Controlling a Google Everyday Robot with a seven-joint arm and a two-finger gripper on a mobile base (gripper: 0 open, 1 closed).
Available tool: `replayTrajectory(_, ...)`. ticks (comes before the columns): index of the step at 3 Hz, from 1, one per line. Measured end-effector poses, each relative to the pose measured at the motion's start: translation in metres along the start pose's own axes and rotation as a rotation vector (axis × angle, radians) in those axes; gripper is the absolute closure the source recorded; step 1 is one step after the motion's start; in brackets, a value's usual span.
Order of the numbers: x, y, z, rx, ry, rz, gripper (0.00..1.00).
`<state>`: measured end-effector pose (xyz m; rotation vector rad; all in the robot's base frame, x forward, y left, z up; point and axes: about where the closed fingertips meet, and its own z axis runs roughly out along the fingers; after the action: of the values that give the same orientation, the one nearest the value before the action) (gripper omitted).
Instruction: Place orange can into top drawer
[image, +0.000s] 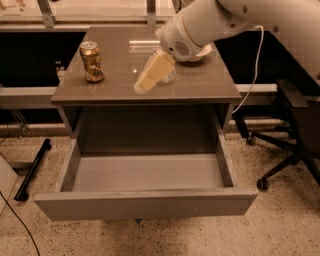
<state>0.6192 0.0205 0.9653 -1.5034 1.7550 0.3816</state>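
The orange can (92, 61) stood upright on the tabletop (200, 85), close to its left edge as viewed. The hand (142, 86) hung over the middle of the tabletop, well apart from the can and just in front of a clear plastic bottle (170, 76). I could not tell whether the hand was open or closed.

The can looked light and thin-walled, with dented sides. A moderate squeeze across its mid-body seemed safest, since smooth metal could slip or buckle. Bare tabletop to the can's right left room for a sideways approach.

The top drawer (145, 172) stood pulled out below, with nothing showing inside. Its front panel and side walls would need clearing on the way down.
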Motion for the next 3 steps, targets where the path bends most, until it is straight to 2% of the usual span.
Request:
replayTrajectory(1,-0.03,-0.016,0.04,-0.043,-0.048,-0.027,0.0)
replayTrajectory(2,-0.059,-0.044,0.09,-0.09,-0.096,-0.016,0.0)
replayTrajectory(3,-0.087,-0.082,0.149,-0.121,-0.151,0.035,0.0)
